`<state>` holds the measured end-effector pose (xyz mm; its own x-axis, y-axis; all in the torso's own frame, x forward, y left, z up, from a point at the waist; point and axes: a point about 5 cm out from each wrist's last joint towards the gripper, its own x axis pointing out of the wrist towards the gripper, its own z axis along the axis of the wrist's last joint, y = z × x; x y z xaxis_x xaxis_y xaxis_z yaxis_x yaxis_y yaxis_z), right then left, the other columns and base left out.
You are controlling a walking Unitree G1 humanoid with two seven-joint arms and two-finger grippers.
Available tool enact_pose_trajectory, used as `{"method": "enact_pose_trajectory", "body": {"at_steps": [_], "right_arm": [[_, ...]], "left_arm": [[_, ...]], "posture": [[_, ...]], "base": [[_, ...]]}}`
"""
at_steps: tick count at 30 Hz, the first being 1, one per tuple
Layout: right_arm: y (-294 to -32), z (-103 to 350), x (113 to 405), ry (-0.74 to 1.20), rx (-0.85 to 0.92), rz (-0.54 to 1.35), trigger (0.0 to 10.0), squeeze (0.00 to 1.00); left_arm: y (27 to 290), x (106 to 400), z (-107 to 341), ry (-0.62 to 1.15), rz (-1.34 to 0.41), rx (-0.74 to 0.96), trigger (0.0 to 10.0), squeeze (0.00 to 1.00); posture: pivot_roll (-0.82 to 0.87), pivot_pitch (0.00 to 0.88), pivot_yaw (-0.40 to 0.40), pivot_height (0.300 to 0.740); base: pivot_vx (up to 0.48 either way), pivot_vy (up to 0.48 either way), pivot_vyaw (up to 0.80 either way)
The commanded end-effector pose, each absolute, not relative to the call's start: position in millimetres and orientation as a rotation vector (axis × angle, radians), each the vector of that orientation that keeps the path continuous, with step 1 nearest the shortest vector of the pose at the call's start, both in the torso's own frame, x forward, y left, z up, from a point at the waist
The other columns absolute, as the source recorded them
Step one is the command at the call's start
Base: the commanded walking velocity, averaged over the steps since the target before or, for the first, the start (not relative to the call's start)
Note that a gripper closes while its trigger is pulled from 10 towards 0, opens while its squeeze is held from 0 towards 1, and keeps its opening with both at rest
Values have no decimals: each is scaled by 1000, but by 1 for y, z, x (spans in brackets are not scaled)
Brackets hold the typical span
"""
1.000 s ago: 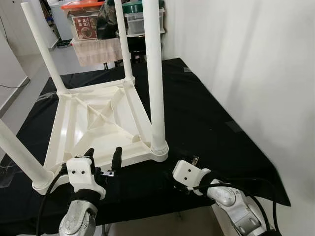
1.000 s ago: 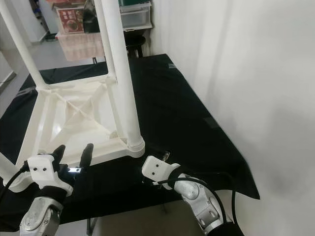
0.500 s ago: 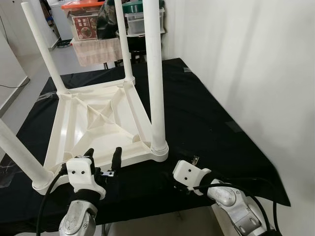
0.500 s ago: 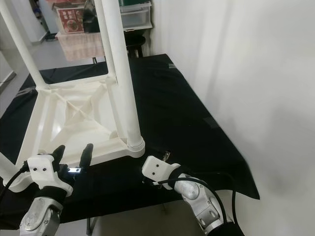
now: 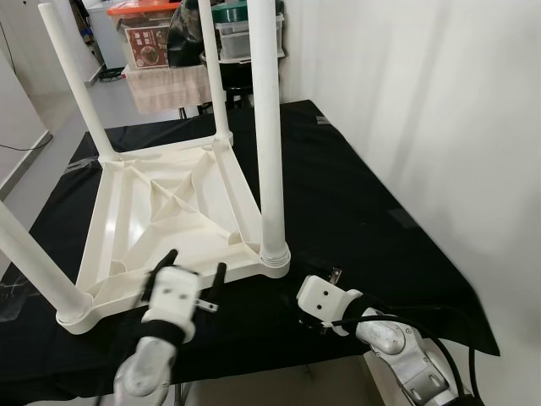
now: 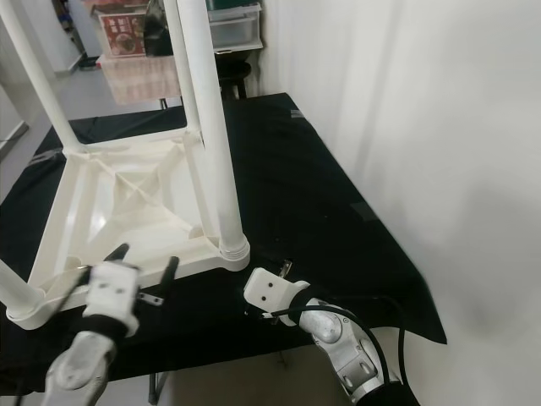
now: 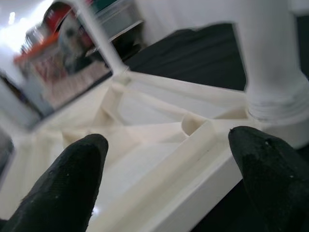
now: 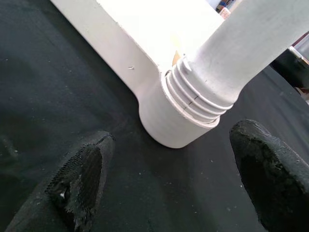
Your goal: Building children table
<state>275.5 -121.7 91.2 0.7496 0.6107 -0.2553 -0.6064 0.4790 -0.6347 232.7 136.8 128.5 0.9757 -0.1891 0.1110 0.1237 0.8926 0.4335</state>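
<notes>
A white plastic children's table [image 5: 169,211] lies upside down on a black cloth, its legs pointing up. The nearest leg [image 5: 269,127] stands screwed into the front right corner socket [image 8: 178,121]. My left gripper [image 5: 194,264] hovers open at the table's front rim [image 7: 193,159], with nothing between its fingers. To the right, my right gripper [image 8: 173,145] is open low over the cloth, its fingers [image 8: 82,179] pointing at that corner socket without touching it. Its white wrist housing [image 5: 325,300] sits just right of the socket.
The black cloth [image 5: 355,194] covers a worktable whose front edge runs just under my arms. A white wall [image 5: 439,101] borders the right side. Storage boxes [image 5: 148,38] and a stool stand behind the table. Open floor lies to the left.
My left arm has swung to the right and tilted, bringing its open gripper closer along the front rim toward the corner socket. The right arm and the table have stayed put.
</notes>
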Motion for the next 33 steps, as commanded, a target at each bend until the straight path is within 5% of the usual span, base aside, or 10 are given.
{"method": "enact_pose_trajectory", "body": {"at_steps": [1, 8, 14, 17, 21, 33], "right_arm": [[-122, 92, 277, -15, -764, 750, 10000, 0], [-122, 92, 277, -13, -764, 750, 10000, 0], [-121, 91, 278, -14, -764, 751, 10000, 0], [-120, 91, 277, -14, -764, 751, 10000, 0], [-120, 91, 278, -14, -763, 751, 10000, 0], [-121, 91, 279, -12, -764, 750, 10000, 0]], "left_arm": [[133, 233, 121, -121, -182, 553, 10000, 0], [123, 236, 117, -130, -289, 670, 10000, 0], [125, 240, 116, -116, -241, 823, 10000, 0], [128, 239, 110, -61, -171, 769, 10000, 0], [125, 238, 100, -44, -195, 1001, 10000, 0], [118, 238, 100, -55, -192, 1022, 10000, 0]], "posture": [[-70, 0, 23, 740], [-74, 0, 23, 740], [-60, 0, 29, 740], [-62, 0, 35, 740], [-65, 0, 38, 740], [-58, 0, 27, 740]], "base": [[0, 0, 0], [0, 0, 0], [0, 0, 0], [0, 0, 0], [0, 0, 0], [0, 0, 0]]}}
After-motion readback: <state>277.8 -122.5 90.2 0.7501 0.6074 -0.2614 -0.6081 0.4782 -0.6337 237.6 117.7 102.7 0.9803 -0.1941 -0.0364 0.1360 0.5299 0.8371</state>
